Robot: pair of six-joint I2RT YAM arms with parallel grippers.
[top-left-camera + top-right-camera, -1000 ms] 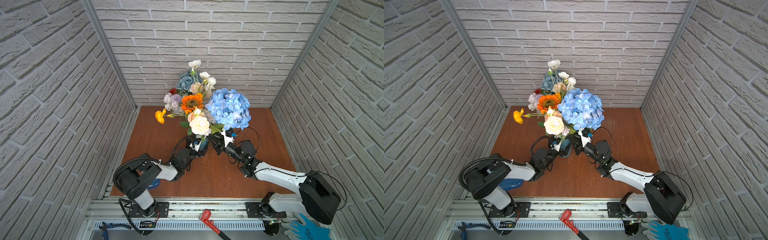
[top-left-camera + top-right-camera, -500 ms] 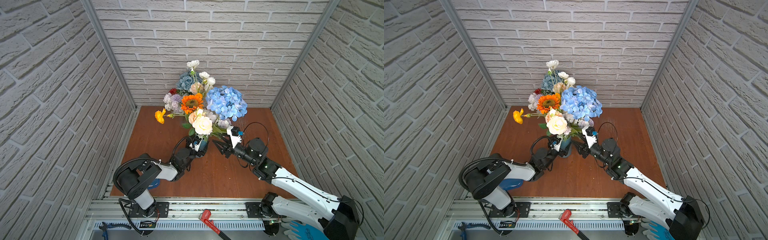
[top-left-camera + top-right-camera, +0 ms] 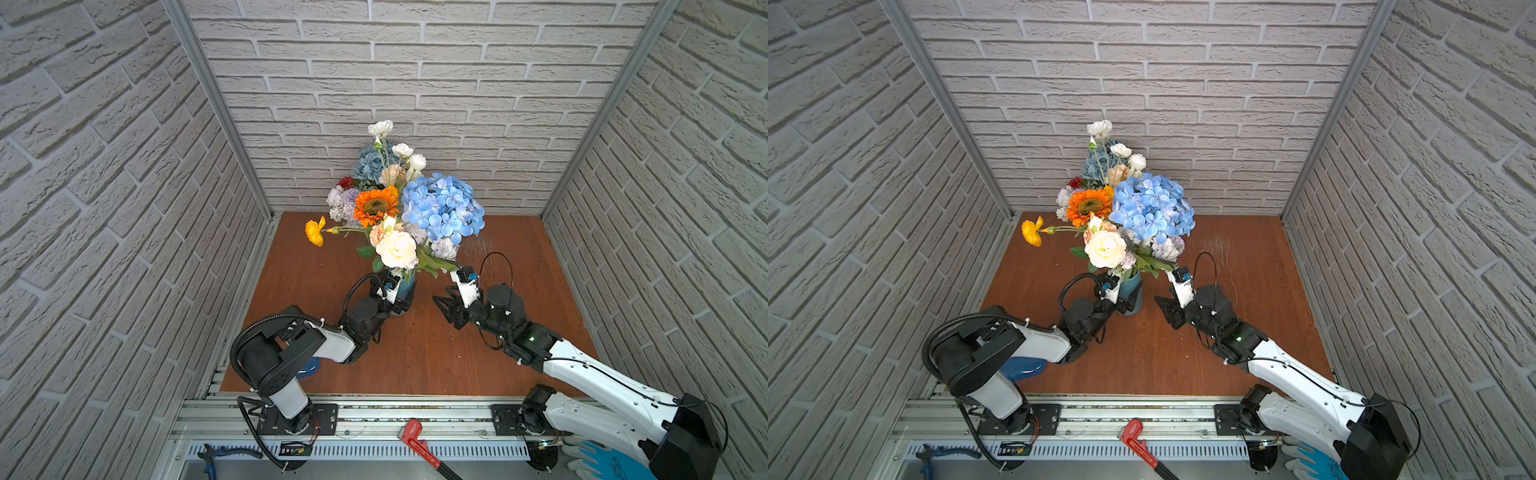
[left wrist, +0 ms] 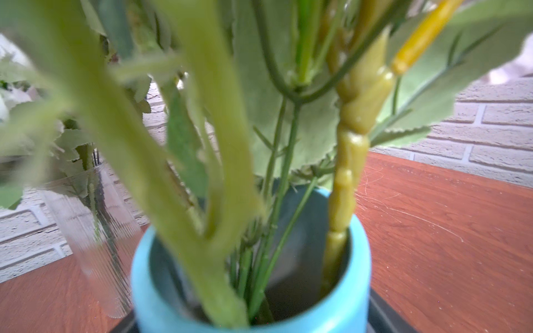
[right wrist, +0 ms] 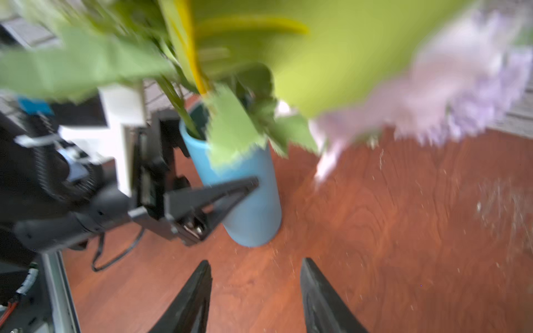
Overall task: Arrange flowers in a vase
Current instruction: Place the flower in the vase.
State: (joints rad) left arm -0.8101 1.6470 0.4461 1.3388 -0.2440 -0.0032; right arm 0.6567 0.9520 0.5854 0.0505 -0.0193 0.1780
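Going left to right for you: a yellow bloom (image 3: 314,232) is sticking out sideways at the far left of the bunch, hanging over the bench (image 3: 415,365). Your left fingers (image 5: 216,196) are clamping the blue vase (image 3: 406,291) high on its body, one on each side. The vase is standing upright on the bench around the middle.

The flowers (image 3: 386,208) are sitting up top. The left wrist view is showing green stems going down past the blue rim. That same view is also catching a ribbed glass vase (image 4: 92,225) close by the blue one with a few stems in it, but I can't tell if the two are touching.

The big blue hydrangea (image 3: 444,208) is filling the right side of the bunch. Right of the vase, your right fingers (image 5: 196,294) are spread apart with nothing between them. They're hovering high over bare bench and pointing toward the vase, near it but not touching.
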